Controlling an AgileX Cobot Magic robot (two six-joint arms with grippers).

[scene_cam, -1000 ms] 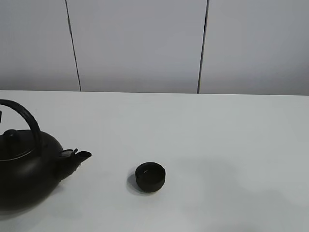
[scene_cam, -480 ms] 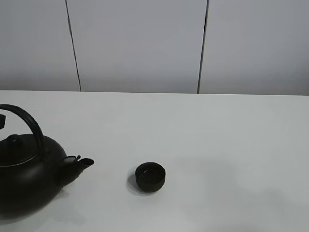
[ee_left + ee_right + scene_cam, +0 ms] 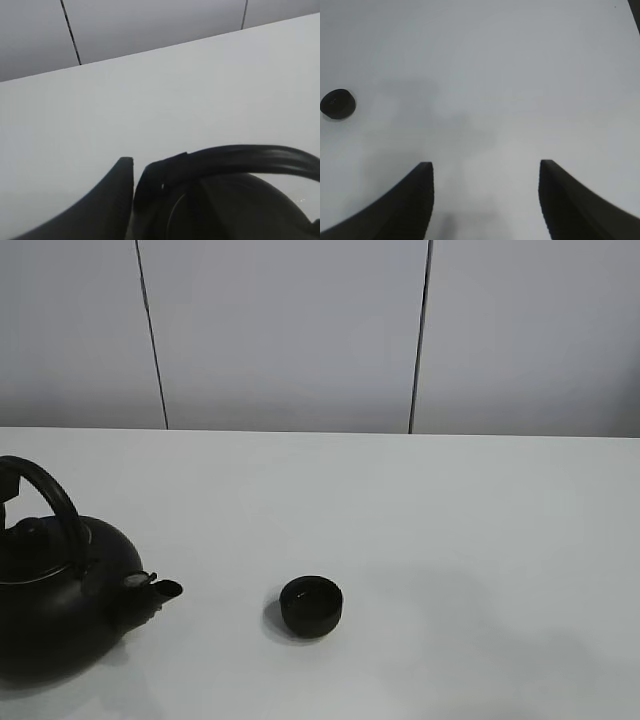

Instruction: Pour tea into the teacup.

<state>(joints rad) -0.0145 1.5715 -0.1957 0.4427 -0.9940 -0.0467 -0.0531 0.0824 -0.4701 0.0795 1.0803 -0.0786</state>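
A plain white table [image 3: 450, 520] stands before a pale grey panelled wall [image 3: 290, 330] with two thin dark vertical seams. No brand, label or writing can be read anywhere.

At the table's left edge sits a big round black kettle [image 3: 50, 610] with an arched handle [image 3: 55, 502], a lid knob and a short spout [image 3: 160, 590] pointing right toward the teacup [image 3: 311, 606]. The teacup, small, round, black and handleless, stands upright on the table near the front, right of the spout and apart from it.

In the left wrist view, the left gripper [image 3: 137, 187] has one dark finger [image 3: 112, 192] just beside the handle; the other is hidden, so whether it grips or stands open cannot be told.

The right gripper [image 3: 485, 195] hovers over bare table, fingers parted and empty, well apart from the teacup.
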